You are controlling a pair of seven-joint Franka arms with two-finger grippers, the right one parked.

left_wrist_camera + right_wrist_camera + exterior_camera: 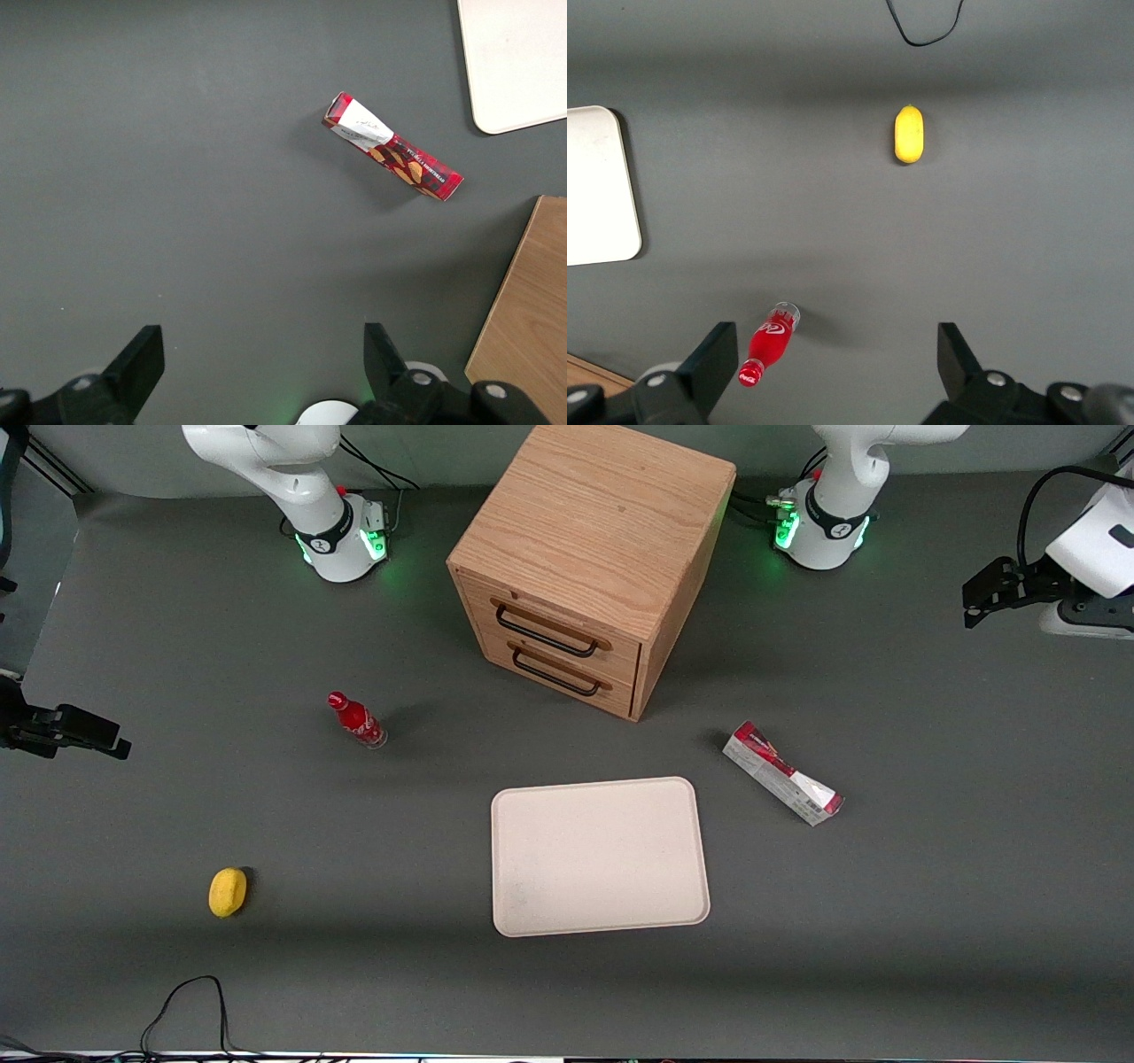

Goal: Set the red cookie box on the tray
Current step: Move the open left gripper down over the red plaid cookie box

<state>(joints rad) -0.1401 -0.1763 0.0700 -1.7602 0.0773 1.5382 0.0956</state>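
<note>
Right now I see the red cookie box (pixel 782 773) lying flat on the grey table (pixel 930 921), on the working arm's side of the tray (pixel 599 856) and a little farther from the front camera than the tray's nearest corner. It sits at a slant, apart from the tray, with bare tabletop between the two. In my wrist view the red cookie box (pixel 392 147) shows its white patch of print at one end and red at the other, and a rounded corner of the tray (pixel 518 62) shows near it.

The tray is flat, with nothing on it. The wooden drawer cabinet (pixel 589 558) stands farther from the front camera than the tray, its two dark handles facing out and the drawers closed; an edge of the cabinet (pixel 527 310) shows in the wrist view too.

My gripper (pixel 259 367) hangs above bare table with its fingers (pixel 140 359) spread wide and nothing between them; the box is well apart from it. From the front, the gripper (pixel 992 593) is up near the working arm's end of the table, clear of everything.

Toward the parked arm's end, a small red bottle (pixel 356 720) stands on the table, and a yellow lemon-like object (pixel 228 892) lies nearer the front camera. A black cable (pixel 190 1001) loops near the table's front edge.
</note>
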